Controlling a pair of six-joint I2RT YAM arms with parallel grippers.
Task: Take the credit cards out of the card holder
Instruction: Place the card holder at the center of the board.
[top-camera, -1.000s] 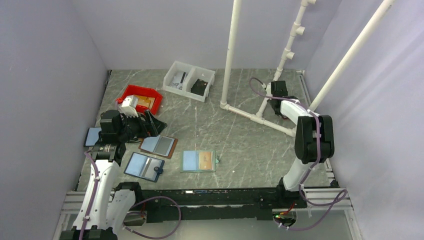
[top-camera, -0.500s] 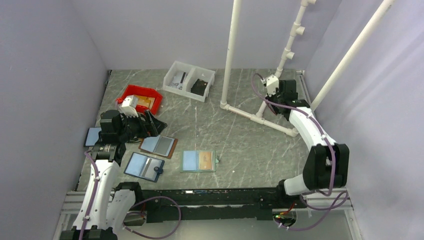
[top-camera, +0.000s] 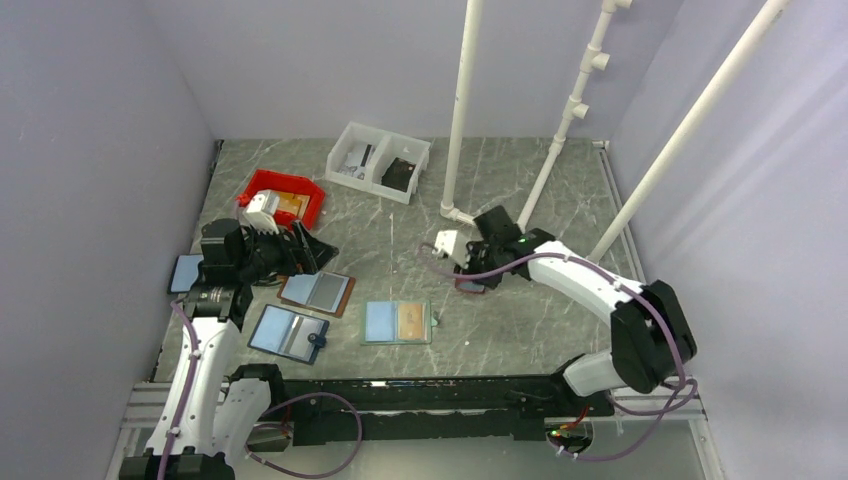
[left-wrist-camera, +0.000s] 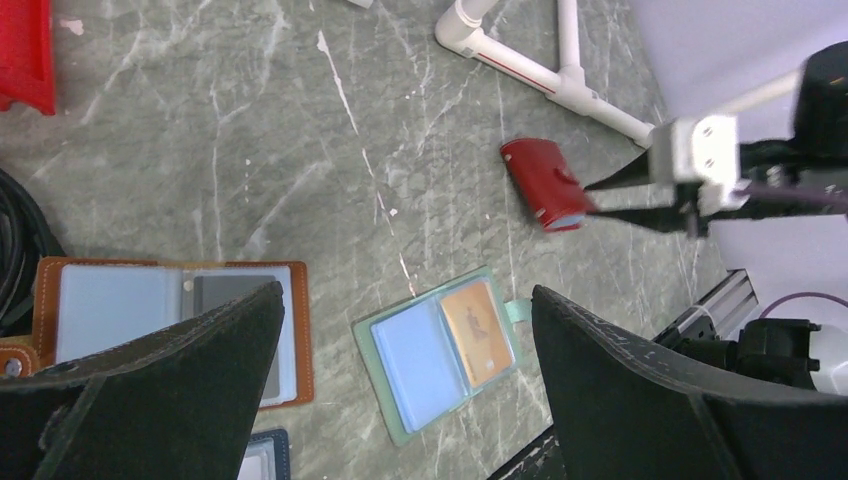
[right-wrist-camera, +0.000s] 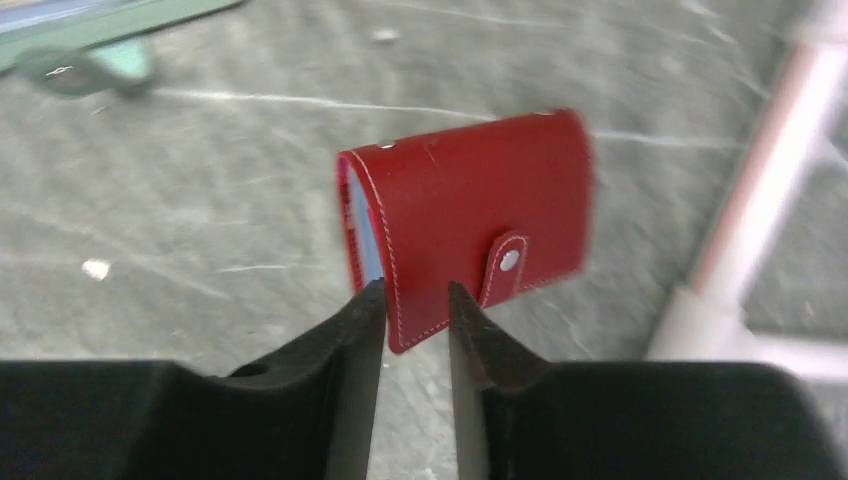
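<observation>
Bare worktop (top-camera: 400, 250) lies open between the left end effector (left-wrist-camera: 407, 295) and the red card holder (top-camera: 472, 285). Behind that holder stands the white PVC pipe frame (top-camera: 455, 212) (its foot is near), and the right end effector (right-wrist-camera: 415, 290) straddles one corner. The teal holder (top-camera: 398, 322) and brown holder (top-camera: 317, 291) fill the near strip.

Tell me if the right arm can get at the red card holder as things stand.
Probably yes. The right gripper straddles a corner of the closed card holder, with bare table around it and nothing in between. Whether the fingers actually pinch it is unclear.
</observation>
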